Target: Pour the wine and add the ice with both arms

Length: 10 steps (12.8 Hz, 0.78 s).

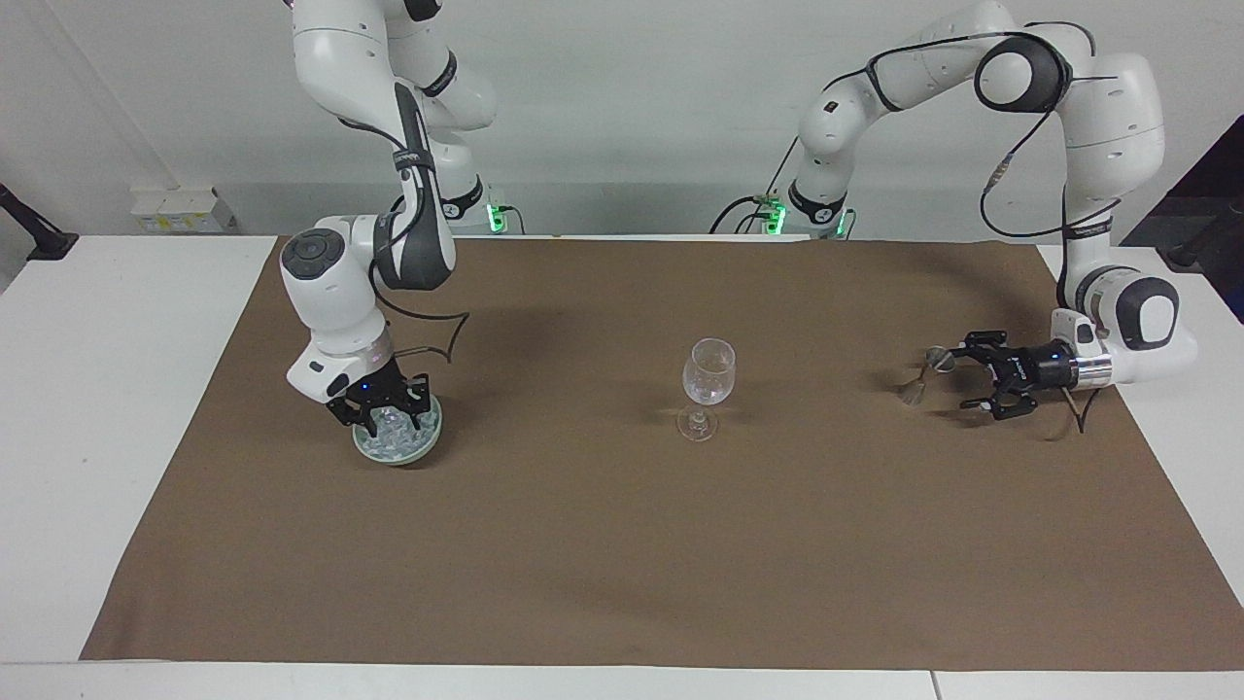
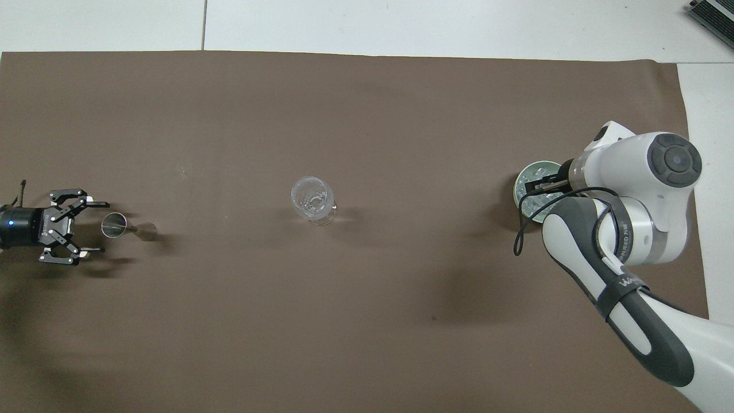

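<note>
A clear stemmed glass (image 1: 708,384) stands mid-cloth, also in the overhead view (image 2: 312,201). A pale green bowl (image 1: 428,437) holds a heap of ice (image 1: 391,433) toward the right arm's end. My right gripper (image 1: 379,413) is down at the ice in the bowl, also in the overhead view (image 2: 547,188). A small metal stemmed cup (image 1: 920,375) (image 2: 116,225) stands on the cloth toward the left arm's end. My left gripper (image 1: 964,379) lies level just beside the cup, open and empty, apart from it (image 2: 98,226).
A brown cloth (image 1: 622,544) covers most of the white table (image 1: 107,389). The right arm's elbow and forearm (image 2: 631,252) hang over the cloth by the bowl.
</note>
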Each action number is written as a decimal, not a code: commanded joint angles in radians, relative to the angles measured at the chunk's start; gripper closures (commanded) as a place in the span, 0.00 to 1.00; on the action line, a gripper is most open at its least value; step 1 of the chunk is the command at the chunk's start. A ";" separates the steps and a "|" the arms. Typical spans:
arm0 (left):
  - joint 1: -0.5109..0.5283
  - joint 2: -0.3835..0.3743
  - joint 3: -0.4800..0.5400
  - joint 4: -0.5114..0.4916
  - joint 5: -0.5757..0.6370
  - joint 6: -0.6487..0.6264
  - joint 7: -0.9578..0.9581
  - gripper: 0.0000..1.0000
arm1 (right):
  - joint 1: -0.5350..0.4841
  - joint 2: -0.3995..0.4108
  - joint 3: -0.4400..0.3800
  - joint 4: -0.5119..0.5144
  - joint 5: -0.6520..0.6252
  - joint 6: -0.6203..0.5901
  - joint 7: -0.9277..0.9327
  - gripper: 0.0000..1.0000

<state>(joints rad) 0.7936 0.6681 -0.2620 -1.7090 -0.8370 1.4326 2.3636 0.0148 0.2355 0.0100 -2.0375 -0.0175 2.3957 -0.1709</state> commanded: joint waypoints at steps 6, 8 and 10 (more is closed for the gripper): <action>-0.049 -0.179 -0.010 0.158 0.134 -0.024 -0.408 0.00 | -0.001 0.012 0.004 0.000 -0.002 0.003 0.008 0.36; -0.094 -0.235 -0.034 0.186 0.202 -0.017 -0.580 0.00 | -0.001 0.008 0.004 -0.001 -0.004 -0.007 0.008 0.36; -0.173 -0.309 -0.028 0.184 0.228 0.006 -0.746 0.00 | -0.002 0.008 0.002 -0.001 -0.009 -0.013 0.007 0.36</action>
<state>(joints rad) 0.6893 0.4224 -0.3076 -1.5189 -0.6559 1.4208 1.7408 0.0167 0.2433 0.0098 -2.0378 -0.0178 2.3918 -0.1680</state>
